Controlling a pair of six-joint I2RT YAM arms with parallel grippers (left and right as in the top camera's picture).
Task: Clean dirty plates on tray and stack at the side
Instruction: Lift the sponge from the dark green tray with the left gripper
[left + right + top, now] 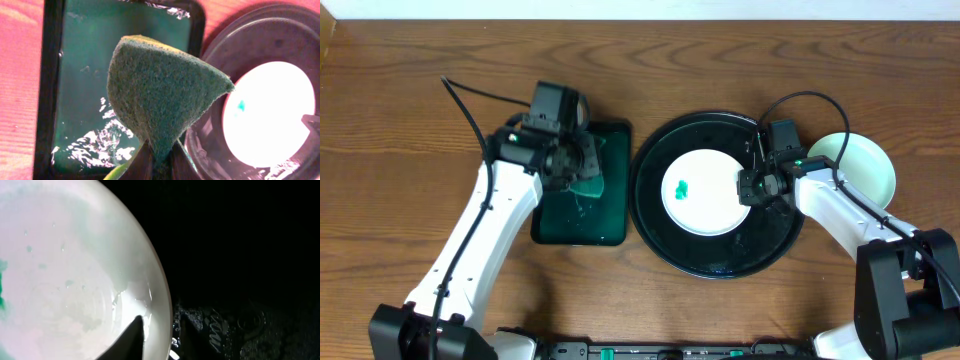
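A white plate [705,190] with a small green smear lies in the round black tray [655,230]. My right gripper [752,188] is closing on its right rim, one finger inside and one outside, as the right wrist view shows [159,335] on the plate [75,265]. A pale mint plate [865,165] lies on the table right of the tray. A third plate is not visible. My left gripper [582,160] is shut on a green sponge [160,90] above the dark green rectangular tray [582,215]. The left wrist view shows its fingers [161,162] pinching the sponge.
The dark green tray [85,75] holds shallow water and stands just left of the black tray [235,40]. The black tray's floor [240,255] is wet. Brown wooden table lies all around. Cables arc over both arms.
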